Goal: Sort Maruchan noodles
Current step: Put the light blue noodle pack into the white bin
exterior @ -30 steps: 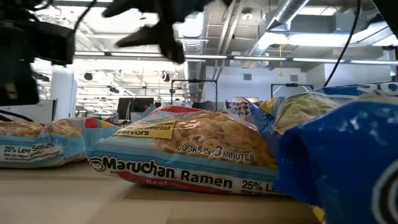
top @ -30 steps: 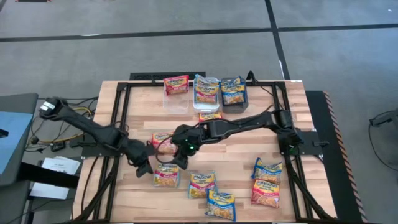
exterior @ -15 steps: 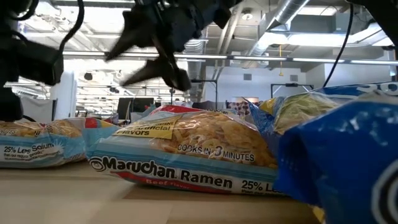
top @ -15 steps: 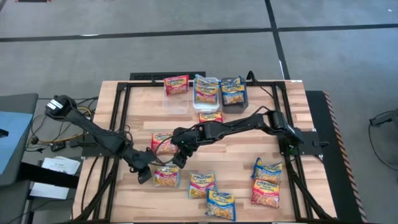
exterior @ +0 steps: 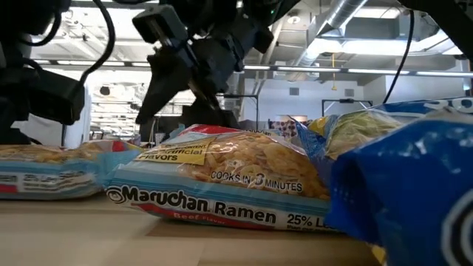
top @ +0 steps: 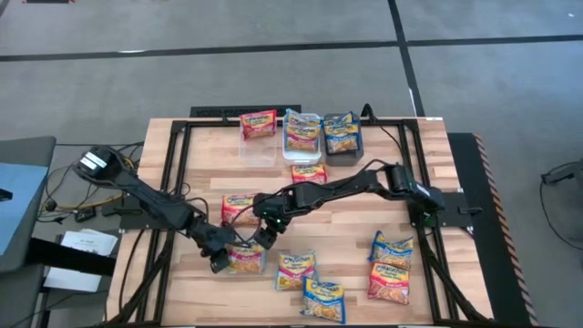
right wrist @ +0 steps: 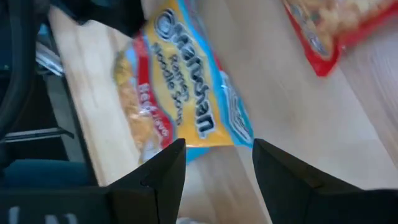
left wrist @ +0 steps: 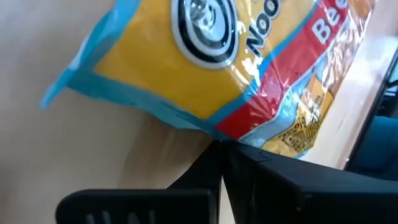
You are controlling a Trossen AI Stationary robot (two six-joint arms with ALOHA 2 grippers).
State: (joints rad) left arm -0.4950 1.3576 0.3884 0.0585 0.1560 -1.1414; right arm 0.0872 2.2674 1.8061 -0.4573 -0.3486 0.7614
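Observation:
A Maruchan packet with a red band and blue edges lies flat near the table's near left. It also shows in the left wrist view, the right wrist view and the low view. My left gripper is low at its left side, fingers shut. My right gripper hangs open over its far right corner, fingers pointing down, touching nothing I can see. Another packet lies just beyond. My left gripper has its shut fingertips against the packet's blue sealed edge, next to the red band. It comes in low from the table's left. The packet lies flat on the wood.
Three bins stand at the far edge: clear, white and dark grey, each with a packet inside. Loose packets lie at the middle, near centre and near right. A packet fills the low view's foreground.
My left gripper has come down to the red-banded packet. My right gripper has come down toward the same packet, still open. In the low view the packet has shifted a little.

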